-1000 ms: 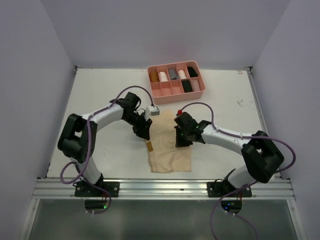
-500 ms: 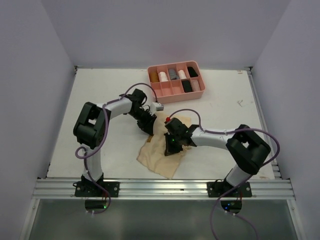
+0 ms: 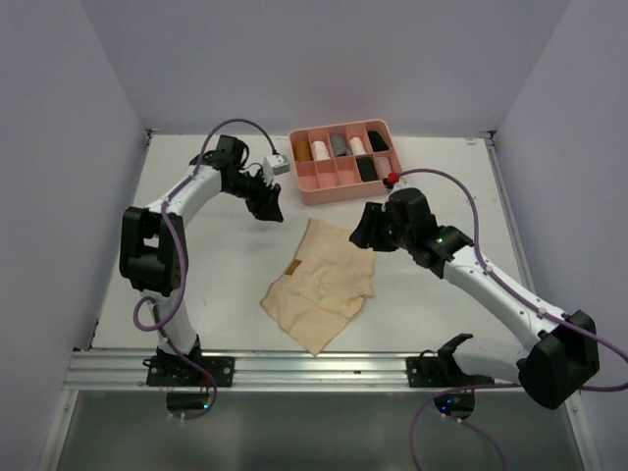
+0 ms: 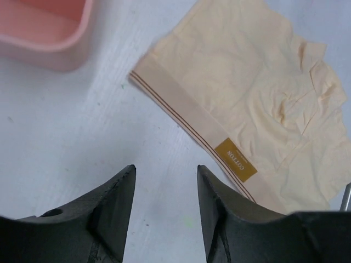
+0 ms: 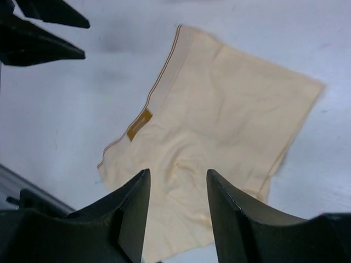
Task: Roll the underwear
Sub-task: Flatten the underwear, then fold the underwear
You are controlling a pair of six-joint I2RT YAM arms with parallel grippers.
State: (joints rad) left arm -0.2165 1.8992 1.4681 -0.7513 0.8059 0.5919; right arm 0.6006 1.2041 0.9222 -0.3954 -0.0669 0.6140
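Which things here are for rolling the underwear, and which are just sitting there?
For the job:
- tan underwear, lying spread out flat
- left gripper, open and empty
- right gripper, open and empty

Just sitting there:
- pink tray, at the far side
- cloth rolls inside its compartments

A pink divided tray [image 3: 324, 192] (small rolled bundles [image 3: 339, 145] in its compartments) sits on the white table [image 3: 196, 280], just right of the left gripper [image 3: 267, 206] and beyond the right gripper [image 3: 361, 235].
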